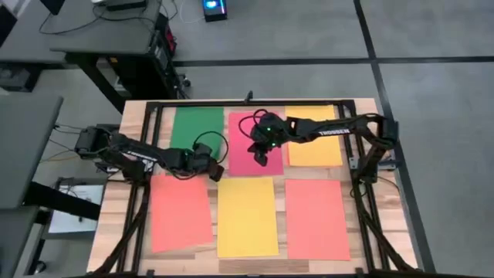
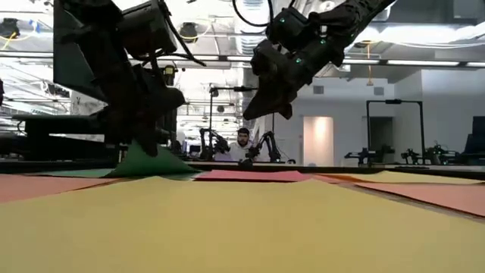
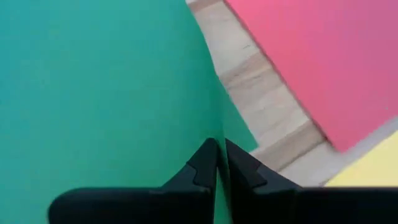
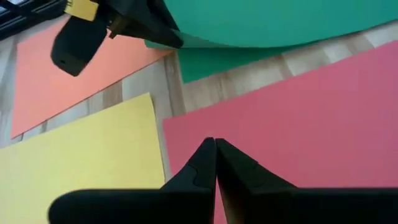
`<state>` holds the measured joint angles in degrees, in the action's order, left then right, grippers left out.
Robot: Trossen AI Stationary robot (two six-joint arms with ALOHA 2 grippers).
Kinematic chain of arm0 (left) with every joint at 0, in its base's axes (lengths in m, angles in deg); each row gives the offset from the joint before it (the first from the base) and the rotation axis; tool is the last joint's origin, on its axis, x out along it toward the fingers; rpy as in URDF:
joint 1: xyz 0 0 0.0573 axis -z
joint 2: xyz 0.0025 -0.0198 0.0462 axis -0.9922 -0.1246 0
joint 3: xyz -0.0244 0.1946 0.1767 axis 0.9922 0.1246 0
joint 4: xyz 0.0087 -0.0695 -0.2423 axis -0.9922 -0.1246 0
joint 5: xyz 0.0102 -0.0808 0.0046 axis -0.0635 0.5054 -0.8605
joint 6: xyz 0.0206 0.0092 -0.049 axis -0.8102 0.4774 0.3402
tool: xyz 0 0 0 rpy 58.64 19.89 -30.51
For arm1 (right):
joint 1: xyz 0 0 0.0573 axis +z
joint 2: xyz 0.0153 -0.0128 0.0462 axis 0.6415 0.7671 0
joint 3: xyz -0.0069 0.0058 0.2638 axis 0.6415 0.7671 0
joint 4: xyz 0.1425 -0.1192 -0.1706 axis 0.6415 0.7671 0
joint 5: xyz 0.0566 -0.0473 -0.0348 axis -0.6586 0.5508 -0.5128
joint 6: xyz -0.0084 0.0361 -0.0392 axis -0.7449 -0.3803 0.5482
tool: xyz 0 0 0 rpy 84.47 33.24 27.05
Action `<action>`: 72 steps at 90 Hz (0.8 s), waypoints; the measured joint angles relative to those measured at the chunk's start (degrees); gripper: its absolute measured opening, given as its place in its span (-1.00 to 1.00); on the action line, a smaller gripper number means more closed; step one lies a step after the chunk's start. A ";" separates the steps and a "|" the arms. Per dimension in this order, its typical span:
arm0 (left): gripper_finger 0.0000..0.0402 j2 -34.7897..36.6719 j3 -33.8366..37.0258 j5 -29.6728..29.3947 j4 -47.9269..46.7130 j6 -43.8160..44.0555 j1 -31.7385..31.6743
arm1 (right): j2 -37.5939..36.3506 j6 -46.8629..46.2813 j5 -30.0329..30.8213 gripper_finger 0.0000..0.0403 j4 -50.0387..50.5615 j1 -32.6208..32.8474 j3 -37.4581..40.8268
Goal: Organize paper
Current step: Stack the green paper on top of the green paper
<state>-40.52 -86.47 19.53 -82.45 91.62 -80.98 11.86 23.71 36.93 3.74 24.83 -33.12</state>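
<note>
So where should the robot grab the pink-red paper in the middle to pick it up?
Probably at its near corner, coming from the front. The pink-red sheet lies flat on the wooden table, so only an edge offers a grip. The right gripper hovers shut above that end. The left gripper pinches the green sheet by its lifted corner the same way.

A light wooden table carries six coloured paper sheets laid in two rows.

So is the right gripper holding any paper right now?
No: the right gripper hangs shut and empty above the pink-red sheet.
</note>
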 joint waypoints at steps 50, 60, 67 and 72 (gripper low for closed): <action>-1.00 0.00 0.00 1.67 3.42 -8.71 -4.94 | 0.00 0.02 0.01 -1.00 -0.22 0.00 0.00; -1.00 0.00 0.00 2.57 4.63 -10.62 -5.57 | 0.00 0.04 0.02 -1.00 -0.20 0.00 0.00; -1.00 0.00 0.00 3.11 5.35 -11.79 -5.78 | 0.00 0.04 0.02 -1.00 -0.20 0.00 0.00; -1.00 0.00 0.00 3.71 5.67 -12.71 -5.78 | 0.00 0.06 0.02 -1.00 -0.20 0.00 0.00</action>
<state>-40.52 -86.47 23.24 -76.78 78.92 -86.77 11.86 23.77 36.95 3.55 24.83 -33.12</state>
